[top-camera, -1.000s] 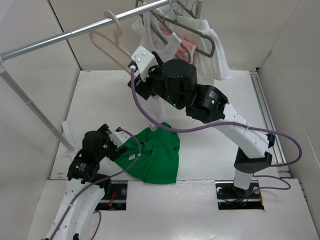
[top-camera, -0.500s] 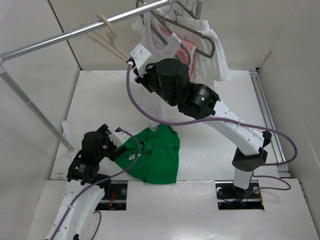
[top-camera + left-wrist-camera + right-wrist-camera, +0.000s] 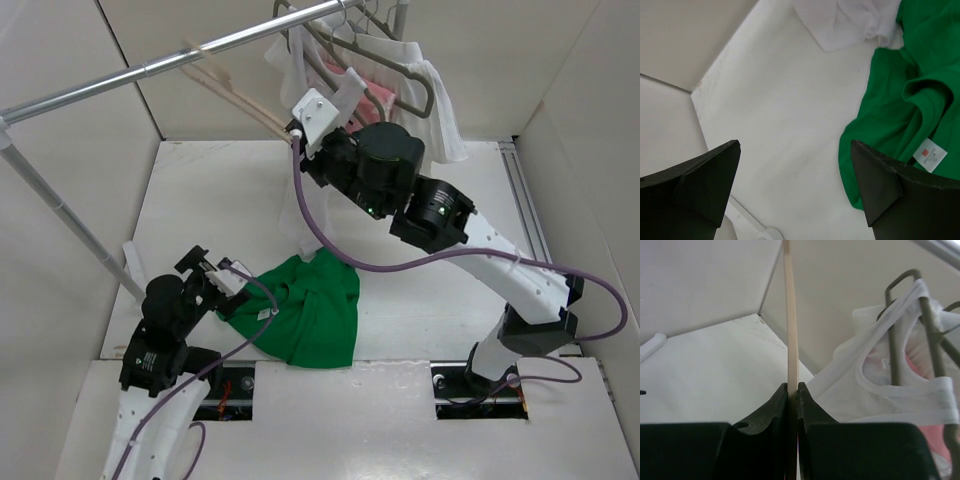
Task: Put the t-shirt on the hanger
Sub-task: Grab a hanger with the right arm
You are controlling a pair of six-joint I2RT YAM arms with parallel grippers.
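The green t-shirt [image 3: 312, 312] lies crumpled on the table near the front, its white neck label [image 3: 931, 155] showing in the left wrist view. My left gripper [image 3: 214, 277] hovers open just left of the t-shirt [image 3: 910, 95], with only bare table between its fingers [image 3: 795, 146]. The beige hanger [image 3: 232, 84] slants down from the rail to my right gripper [image 3: 292, 130], which is raised at the back. In the right wrist view the jaws [image 3: 792, 386] are shut on the thin edge of the hanger [image 3: 789, 315].
A metal rail [image 3: 140, 72] crosses the back left on a slanted post [image 3: 55, 210]. Grey-brown hangers [image 3: 400, 62] on it carry a white tank top [image 3: 900, 390] and a pink garment [image 3: 372, 96], close to the right of my right gripper. Walls enclose the table.
My right gripper has closed on the hanger, and the hanger now lies edge-on under the rail. The left arm has risen slightly.
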